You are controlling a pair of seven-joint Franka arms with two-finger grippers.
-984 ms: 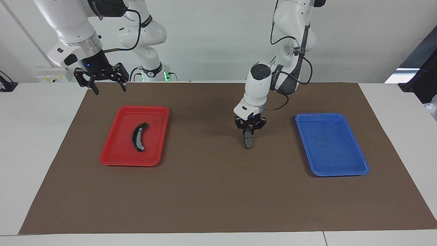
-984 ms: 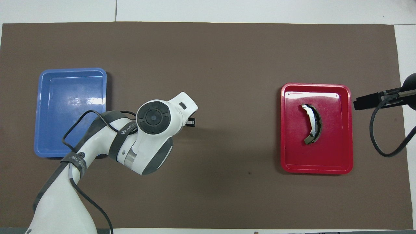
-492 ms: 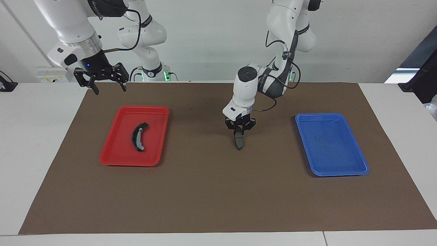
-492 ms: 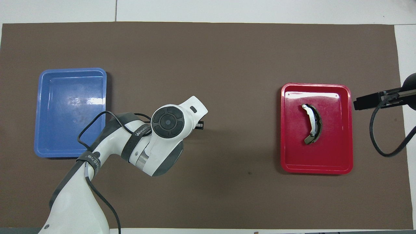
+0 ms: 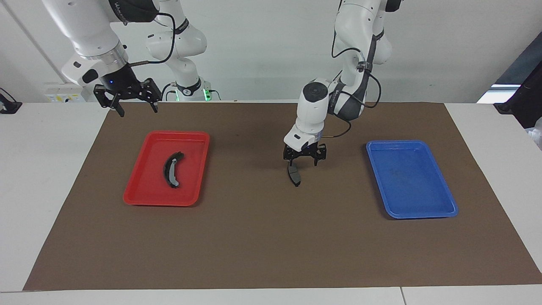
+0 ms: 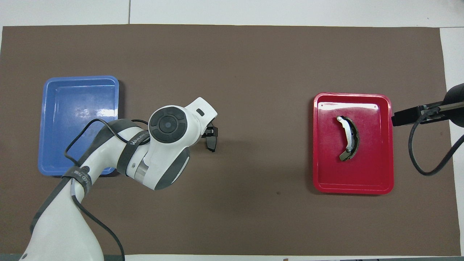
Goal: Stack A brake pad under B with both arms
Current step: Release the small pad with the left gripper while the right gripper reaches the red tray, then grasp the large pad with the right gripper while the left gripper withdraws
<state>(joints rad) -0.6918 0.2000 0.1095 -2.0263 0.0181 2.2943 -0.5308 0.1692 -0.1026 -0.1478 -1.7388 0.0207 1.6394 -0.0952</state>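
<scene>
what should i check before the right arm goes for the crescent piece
1. Left claw not gripping the short flat dark grey brake pad: ok, the claw is open, with the pad just below one finger.
2. Pad lying flat on the brown mat: cannot tell.
3. Pad out of the blue plastic tray: ok, it is between the two trays.
4. Long black crescent brake piece with the light grey strip unobstructed in the red plastic tray: ok.
5. Right claw open: ok.
6. Right claw over the crescent: not ok, it hangs high up near the red tray.
</scene>
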